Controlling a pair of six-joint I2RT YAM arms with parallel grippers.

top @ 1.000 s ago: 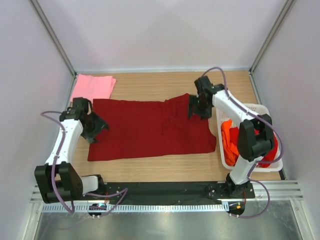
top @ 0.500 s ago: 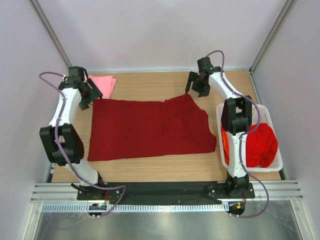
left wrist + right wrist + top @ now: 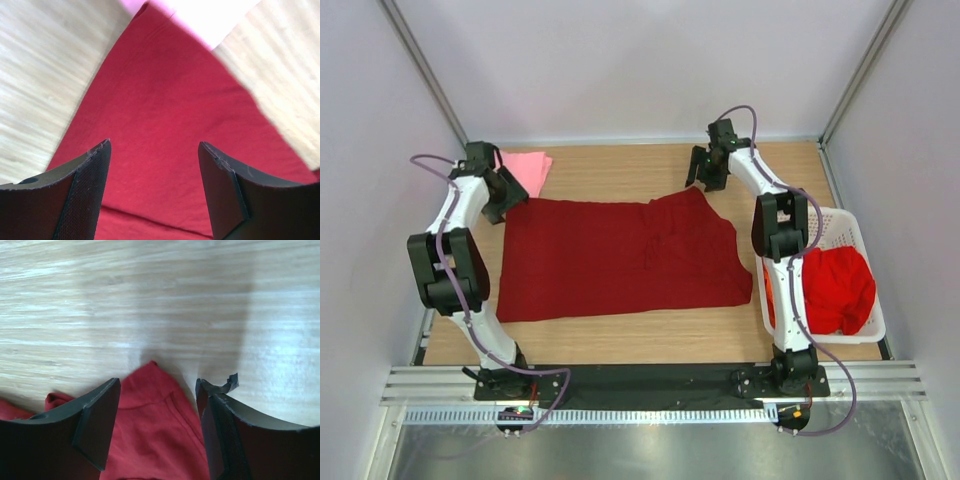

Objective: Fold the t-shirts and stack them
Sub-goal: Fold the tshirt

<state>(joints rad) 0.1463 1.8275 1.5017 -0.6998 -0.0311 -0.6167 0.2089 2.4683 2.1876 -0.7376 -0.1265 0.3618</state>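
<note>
Folding step in hand: the maroon t-shirt [image 3: 620,260] is judged to be at the start of its fold. It is spread flat across the middle of the table [image 3: 620,165], and no crease across the body is seen yet.
Left gripper [image 3: 155,145]: it is held with its jaws apart just above the shirt's far left corner, and nothing is clamped between them.
Right gripper [image 3: 157,382]: it is held with its jaws apart over the shirt's far right tip, with bare wood beyond, and nothing is gripped.
Pink t-shirt [image 3: 525,170]: it is seen lying flat at the far left of the table, just beside the maroon corner.
Bright red t-shirt [image 3: 840,285]: it is left bunched in the white basket [image 3: 850,222] on the right, with a strip of orange cloth beside it.
Next move: both far corners probably need to be pinched together. Each gripper would have to be lowered onto the hem and closed on cloth alone. The far edge could then be carried evenly toward the near edge, so that the fold is kept square.
</note>
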